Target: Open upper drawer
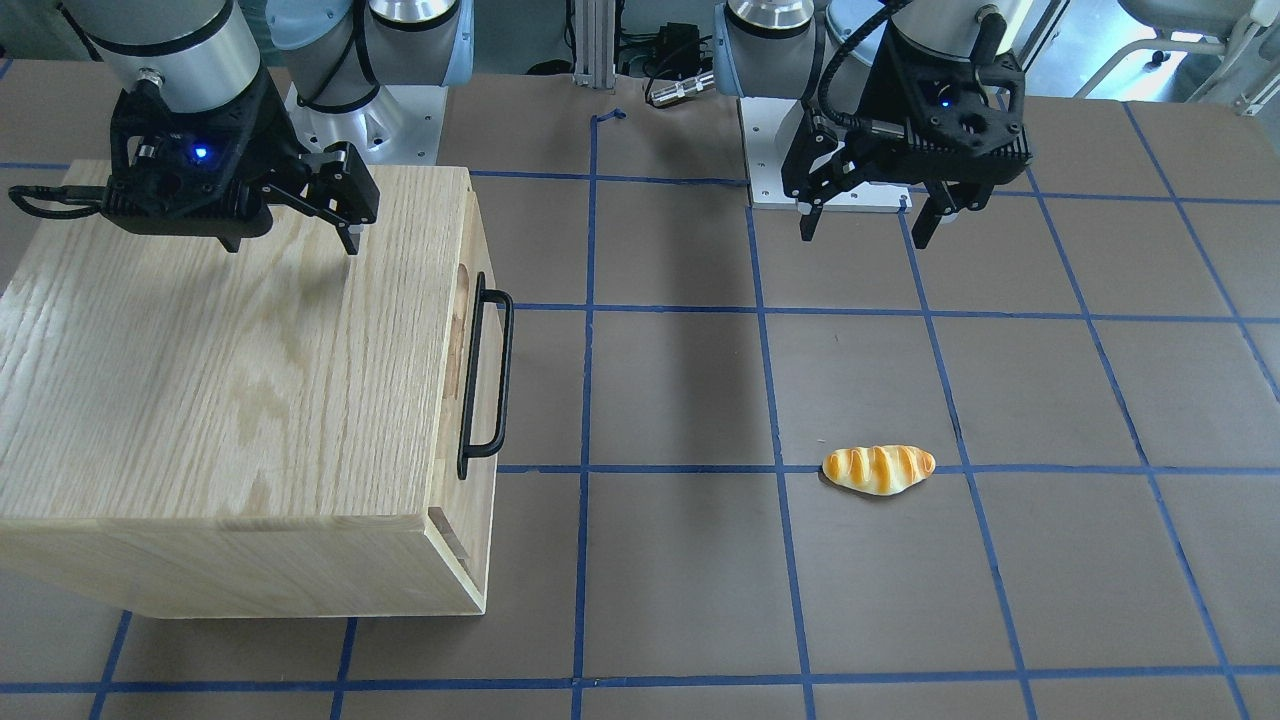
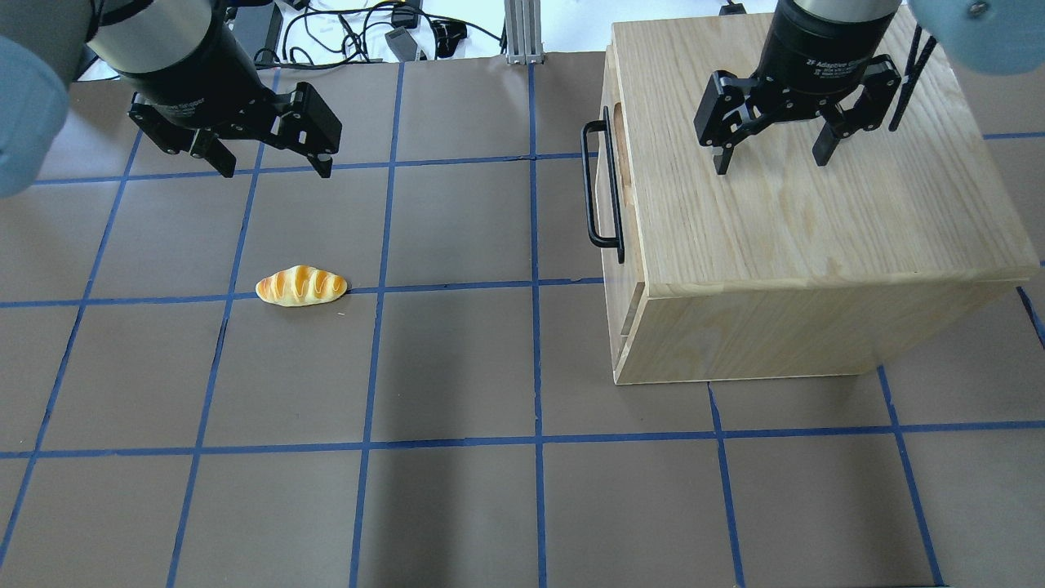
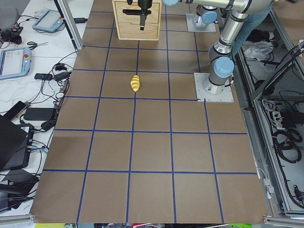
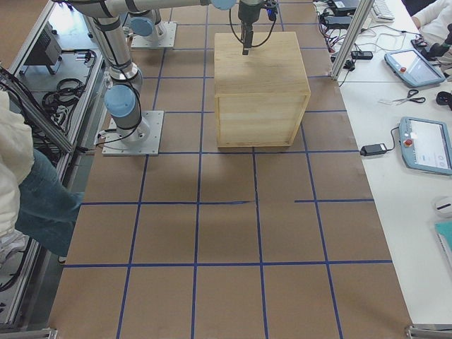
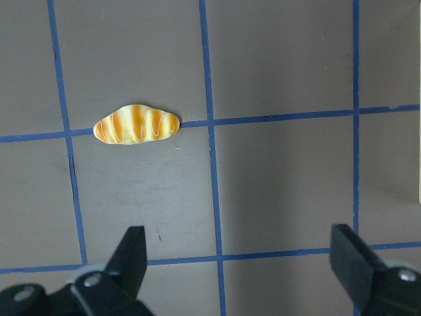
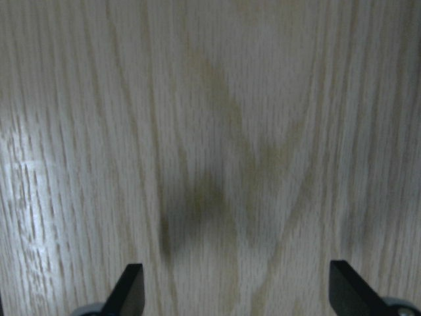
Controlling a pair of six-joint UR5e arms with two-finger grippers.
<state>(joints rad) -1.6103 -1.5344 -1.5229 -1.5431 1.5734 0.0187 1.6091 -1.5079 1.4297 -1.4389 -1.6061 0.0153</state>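
The upper drawer point(image 2: 611, 175) sits shut, flush in the front of the oak cabinet point(image 2: 800, 220), with its long black bar handle point(image 2: 602, 186) facing the table's middle; the handle also shows in the front-facing view point(image 1: 487, 375). My right gripper point(image 2: 770, 163) hangs open and empty above the cabinet's top, well back from the handle; it also shows in the front-facing view point(image 1: 292, 240), and its wrist view point(image 6: 240, 289) shows only wood grain. My left gripper point(image 2: 277, 170) is open and empty above the bare table, far from the cabinet.
A toy bread roll point(image 2: 301, 286) lies on the brown table with its blue tape grid, in front of the left gripper; it also shows in the left wrist view point(image 5: 136, 124). Cables and arm bases stand along the table's far edge.
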